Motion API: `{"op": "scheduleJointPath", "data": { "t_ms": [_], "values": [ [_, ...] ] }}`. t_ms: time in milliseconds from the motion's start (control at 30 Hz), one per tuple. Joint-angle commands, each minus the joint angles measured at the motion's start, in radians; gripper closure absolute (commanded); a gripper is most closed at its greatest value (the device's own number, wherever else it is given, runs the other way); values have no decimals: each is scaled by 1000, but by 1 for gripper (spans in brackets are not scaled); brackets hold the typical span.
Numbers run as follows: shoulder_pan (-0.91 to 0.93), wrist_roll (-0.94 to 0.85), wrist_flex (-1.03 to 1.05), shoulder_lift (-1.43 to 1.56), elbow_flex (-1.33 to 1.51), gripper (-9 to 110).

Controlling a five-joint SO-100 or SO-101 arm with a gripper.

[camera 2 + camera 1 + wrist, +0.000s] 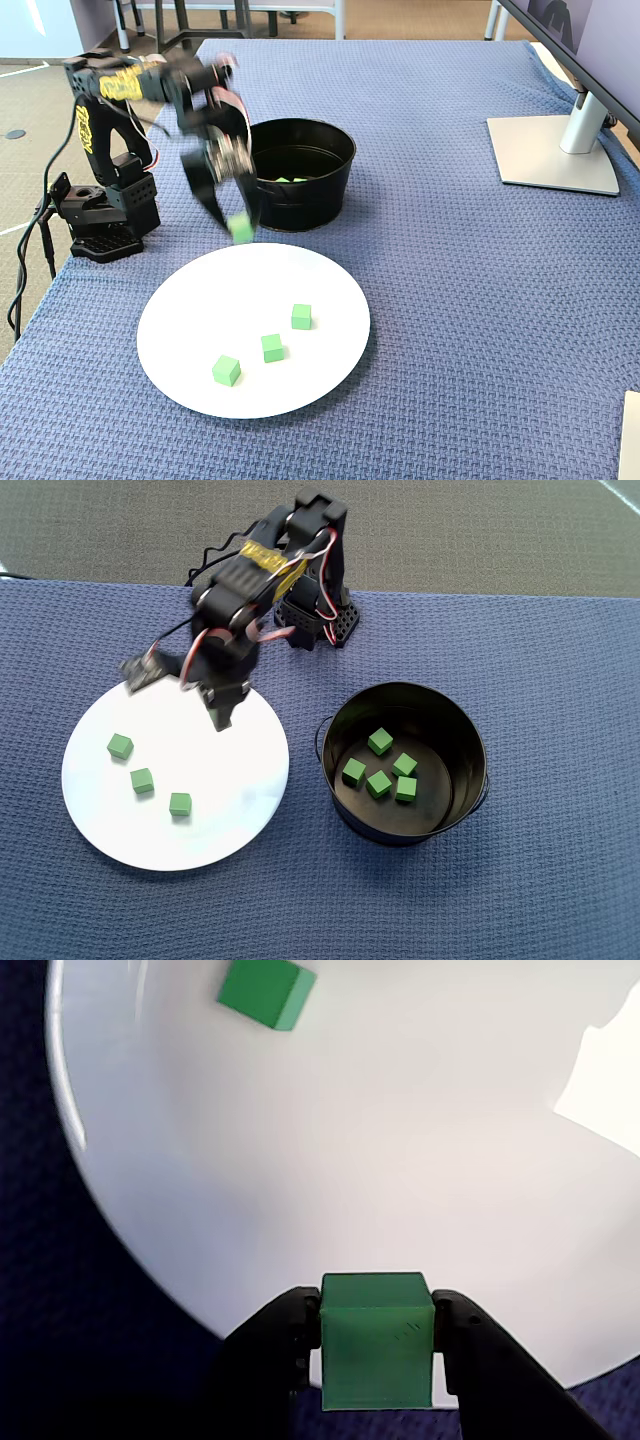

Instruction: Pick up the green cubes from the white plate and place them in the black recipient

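In the fixed view three green cubes (272, 347) lie on the near half of the white plate (190, 300). Above its far rim the hand (241, 228) grips a fourth cube (376, 1340). Beyond, the black recipient (318, 198) holds five more cubes (380, 742)
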Motion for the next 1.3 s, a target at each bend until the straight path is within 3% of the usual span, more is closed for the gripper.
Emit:
{"op": "scheduleJointPath", "data": {
  "t_ms": [0,267,467,700,767,867,1033,1267],
  "values": [
    [-110,146,44,209,3,102],
    [-489,492,-23,330,92,102],
    [-712,650,-164,103,84,102],
    [-827,721,-193,-164,-18,99],
    [-844,680,-186,-176,-6,78],
    [-845,658,-195,-147,29,67],
    [-753,649,-161,-55,-49,71],
    [-436,492,-77,23,-238,84]
  ]
}}
